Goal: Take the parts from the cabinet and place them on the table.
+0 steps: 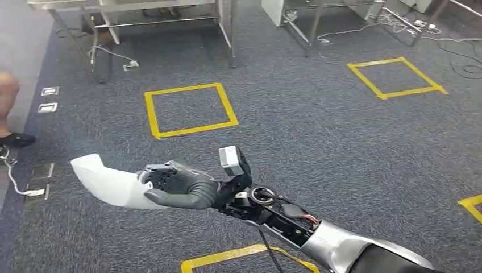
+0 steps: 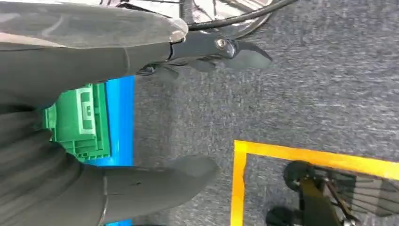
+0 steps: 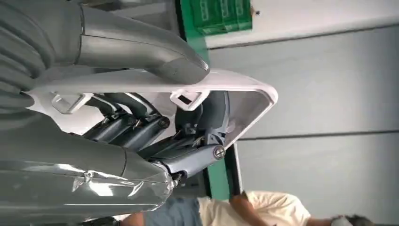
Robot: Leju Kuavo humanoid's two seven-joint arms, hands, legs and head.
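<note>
White part (image 1: 111,183): you have it clasped in the right hand (image 1: 185,186), fingers wrapped round its near end, long axis running on leftward past the fingertips above the carpet (image 1: 318,136); left hand (image 2: 141,61) hangs with nothing held, fingers apart.

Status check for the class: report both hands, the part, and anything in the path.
Right hand grips white part over carpet. Left hand empty, fingers apart. Table legs ahead; person's foot at left edge.

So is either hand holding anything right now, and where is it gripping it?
The right hand holds a white part by one end, fingers inside its hollow side and thumb over the outside. The left hand holds nothing.
</note>
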